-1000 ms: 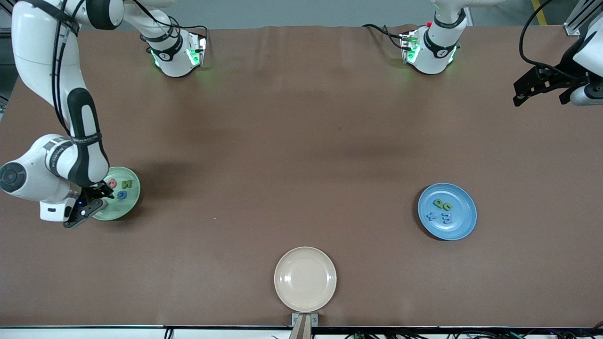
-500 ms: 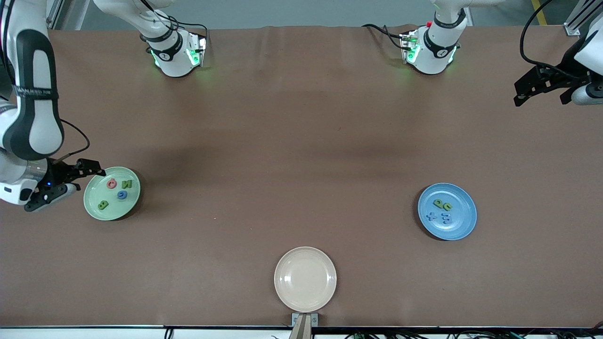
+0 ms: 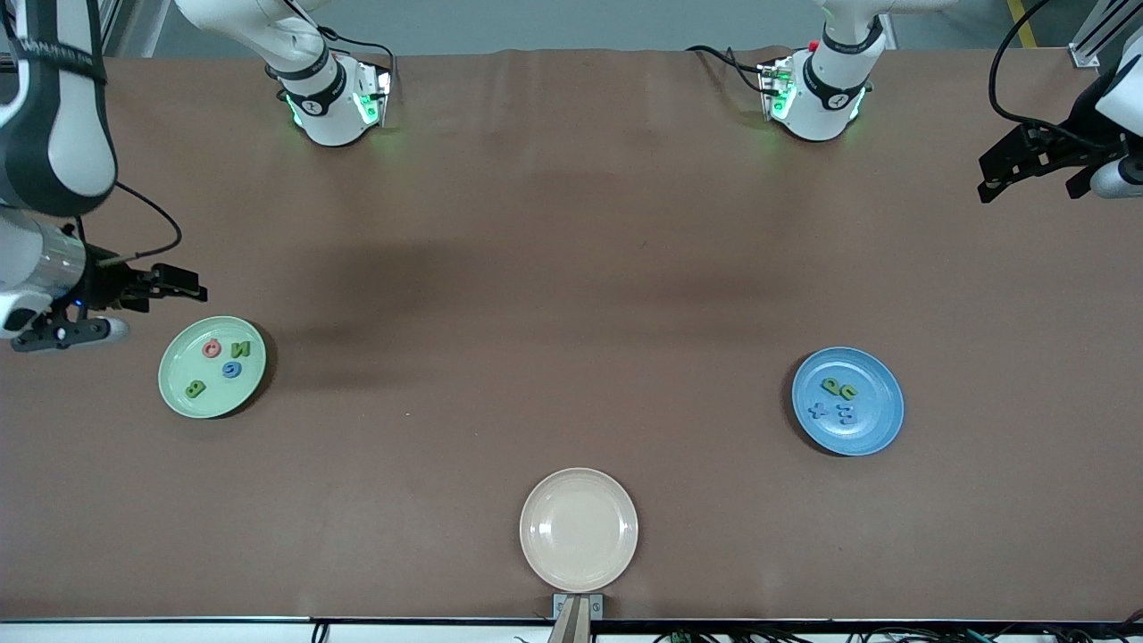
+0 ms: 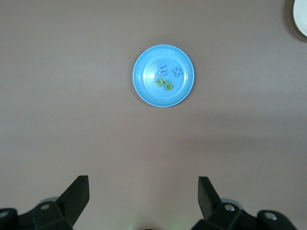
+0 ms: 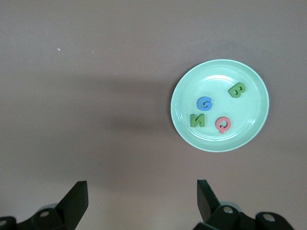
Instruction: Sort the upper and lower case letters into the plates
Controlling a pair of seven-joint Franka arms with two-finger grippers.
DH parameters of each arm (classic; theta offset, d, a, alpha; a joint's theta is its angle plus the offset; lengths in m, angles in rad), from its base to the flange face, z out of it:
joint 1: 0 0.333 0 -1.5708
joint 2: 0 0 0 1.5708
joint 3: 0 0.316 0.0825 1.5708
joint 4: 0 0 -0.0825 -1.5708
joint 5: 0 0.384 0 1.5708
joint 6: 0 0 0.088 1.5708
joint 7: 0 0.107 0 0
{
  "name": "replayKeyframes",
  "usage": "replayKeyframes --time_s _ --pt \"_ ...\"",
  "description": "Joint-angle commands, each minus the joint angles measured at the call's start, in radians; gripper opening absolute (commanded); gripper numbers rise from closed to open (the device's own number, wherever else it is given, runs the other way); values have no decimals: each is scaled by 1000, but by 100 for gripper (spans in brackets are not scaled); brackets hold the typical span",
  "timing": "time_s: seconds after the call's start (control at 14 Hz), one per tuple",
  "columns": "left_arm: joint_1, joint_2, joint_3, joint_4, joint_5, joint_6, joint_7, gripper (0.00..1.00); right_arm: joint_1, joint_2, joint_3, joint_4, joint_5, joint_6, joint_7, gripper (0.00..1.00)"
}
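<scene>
The pale green plate (image 3: 179,366) (image 5: 249,115) lies toward the right arm's end of the table. It holds a red Q (image 3: 212,348) (image 5: 223,124), a green N (image 3: 240,350) (image 5: 197,120), a blue G (image 3: 231,369) (image 5: 205,102) and a green B (image 3: 196,388) (image 5: 236,89). The blue plate (image 3: 871,429) (image 4: 146,86) lies toward the left arm's end. In it are two green letters (image 3: 839,388) (image 4: 165,85), a blue t (image 3: 817,411) (image 4: 178,73) and a blue m (image 3: 845,413) (image 4: 163,70). My right gripper (image 3: 156,310) (image 5: 141,182) hangs open and empty over bare table beside the green plate. My left gripper (image 3: 1027,190) (image 4: 143,179) waits open and empty over the table's edge.
A cream-beige plate (image 3: 579,530) (image 4: 302,17) with nothing on it sits near the table's front edge, midway between the two arms. Both arm bases (image 3: 330,98) (image 3: 817,89) stand along the table edge farthest from the front camera. Brown tabletop spreads between the plates.
My right gripper has opened, risen off the green plate and drawn back toward the table's end. The green B now lies uncovered in that plate. The left arm has barely moved.
</scene>
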Motion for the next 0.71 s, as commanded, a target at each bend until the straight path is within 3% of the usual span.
replayKeyframes --time_s 0.0,0.29,0.5,0.64 --pt "1 19 3 35 -3 -3 11 100 4 -129 7 -47 -66 2 52 100" --pt "1 19 12 35 -3 -3 11 100 9 -146 24 117 -130 -128 66 100" --pt "1 19 12 35 -3 -5 11 100 50 -146 32 191 -136 -182 340 100" --pt "1 20 12 35 -3 -5 11 100 49 -143 30 228 -136 -184 370 100"
